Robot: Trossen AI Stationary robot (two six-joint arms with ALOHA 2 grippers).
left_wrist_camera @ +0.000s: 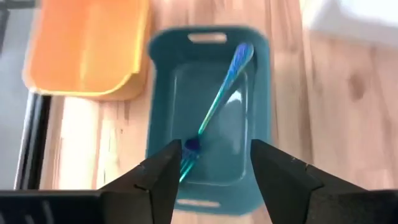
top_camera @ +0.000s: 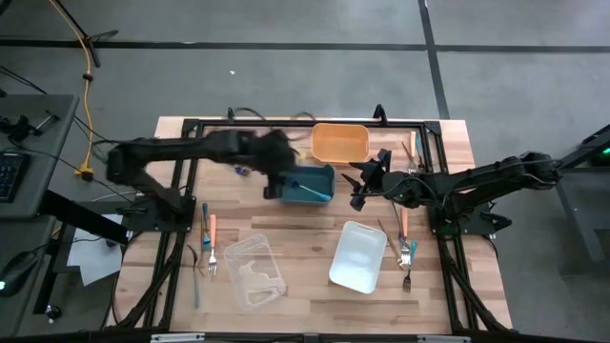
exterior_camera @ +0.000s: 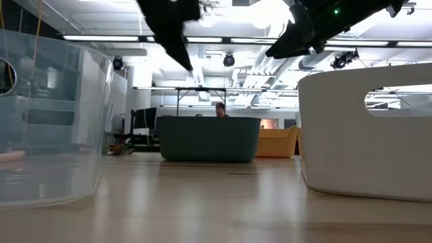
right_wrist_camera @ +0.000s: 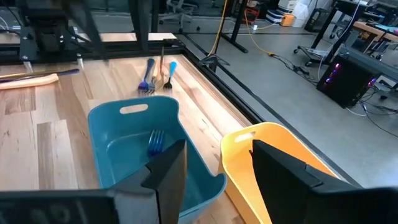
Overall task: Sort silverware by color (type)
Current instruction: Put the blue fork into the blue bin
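The left gripper [left_wrist_camera: 211, 180] is seen directly above the teal bin [left_wrist_camera: 163, 124], its fingers spread apart with nothing between them; a blue fork [left_wrist_camera: 214, 109] lies just beyond the fingertips, inside the bin, stretched from the near wall toward the far one. The step in hand is judged to be the drop into that bin; it is done well if the fingers are kept wide and the arm is lifted straight up, so that the fork is not caught or dragged over the rim; only then should the next piece be sought.

Farther from this gripper, the orange bin [top_camera: 339, 143] stands touching or just beside the teal one; which cannot be told. The right gripper [top_camera: 367, 181] hangs on the far side of the teal bin from the left one, fingers apart and empty. Farther still, loose silverware [top_camera: 208, 243] lies near the clear bin [top_camera: 255, 272], more cutlery [top_camera: 404, 243] beside the white bin [top_camera: 357, 257], and a small cluster [right_wrist_camera: 157, 76] beyond the teal bin.

The tines of the blue fork are partly covered by a finger in the left wrist view; the kinds and colours of the distant pieces are hard to make out; the grippers' upper parts are cut off in the low view.
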